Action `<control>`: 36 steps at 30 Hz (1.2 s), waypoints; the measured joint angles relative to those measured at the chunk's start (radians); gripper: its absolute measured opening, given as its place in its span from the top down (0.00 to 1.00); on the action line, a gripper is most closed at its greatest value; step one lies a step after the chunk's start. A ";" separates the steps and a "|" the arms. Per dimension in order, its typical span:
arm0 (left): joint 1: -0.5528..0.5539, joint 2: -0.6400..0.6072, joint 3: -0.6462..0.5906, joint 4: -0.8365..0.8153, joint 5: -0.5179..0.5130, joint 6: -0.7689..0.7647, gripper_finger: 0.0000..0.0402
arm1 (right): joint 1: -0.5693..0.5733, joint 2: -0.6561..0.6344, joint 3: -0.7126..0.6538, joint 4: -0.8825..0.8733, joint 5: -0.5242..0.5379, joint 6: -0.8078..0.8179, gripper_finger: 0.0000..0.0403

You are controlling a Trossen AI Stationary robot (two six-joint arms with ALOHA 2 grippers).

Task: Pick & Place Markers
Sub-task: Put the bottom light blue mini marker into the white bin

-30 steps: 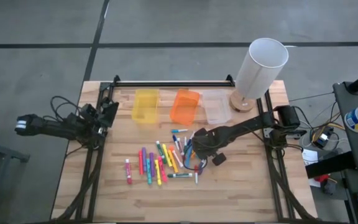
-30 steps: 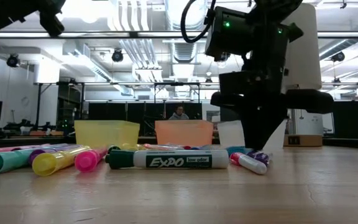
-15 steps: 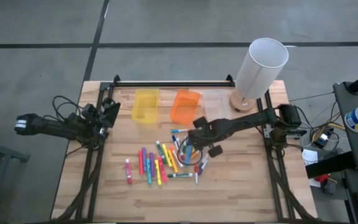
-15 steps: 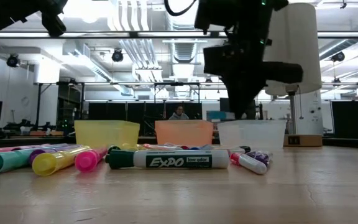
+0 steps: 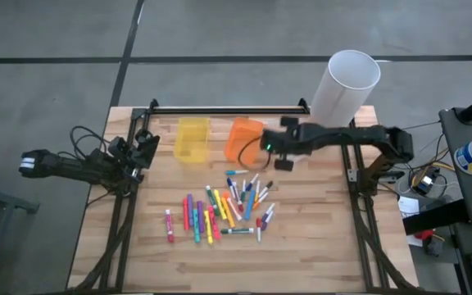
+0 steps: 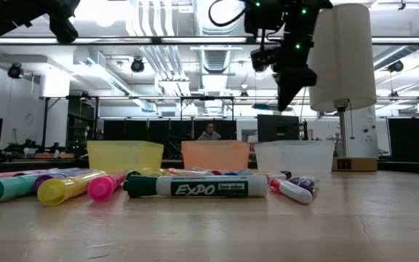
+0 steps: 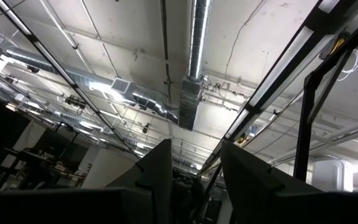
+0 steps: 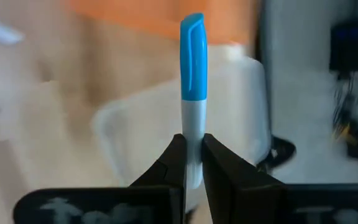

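My right gripper (image 5: 267, 152) hangs high above the table over the clear bin (image 8: 241, 93), next to the orange bin (image 5: 242, 139), and is shut on a marker with a blue cap (image 8: 192, 56). In the low view this gripper (image 6: 282, 94) is well above the bins. The other markers (image 5: 228, 206) lie scattered flat mid-table, among them a green one (image 6: 198, 186) lying on its side at the front. My left gripper (image 7: 194, 171) is parked over the table's left side (image 5: 80, 168), open and pointing up at the ceiling. My right gripper pinches the marker's pale barrel (image 8: 193, 127) between its two fingers (image 8: 174, 155), below the blue cap. The marker lies along the fingers, with the cap sticking out past the fingertips. It is lifted clear of the table, above the clear bin.
A yellow bin (image 5: 191, 138), the orange bin and the clear bin (image 6: 294, 156) stand in a row near the far edge. A tall white cylinder (image 5: 344, 88) stands on a wooden base at the far right corner, close to my right arm. Bare wood lies along the near edge.
My right gripper has risen from the marker pile with the blue-capped marker. It has moved toward the far edge until it hangs over the clear bin. The marker is now lifted clear of the table; the other markers have stayed put.
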 joint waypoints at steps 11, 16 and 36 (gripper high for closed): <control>0.000 0.000 0.000 0.000 0.000 -0.022 0.67 | -0.195 -0.066 -0.009 0.099 -0.212 0.032 0.93; 0.000 0.000 -0.002 -0.001 0.000 -0.023 0.67 | -0.216 -0.029 -0.019 0.098 -0.217 0.040 0.93; 0.001 0.006 -0.002 -0.005 0.000 -0.045 0.67 | -0.232 0.124 -0.117 0.137 -0.211 0.088 0.93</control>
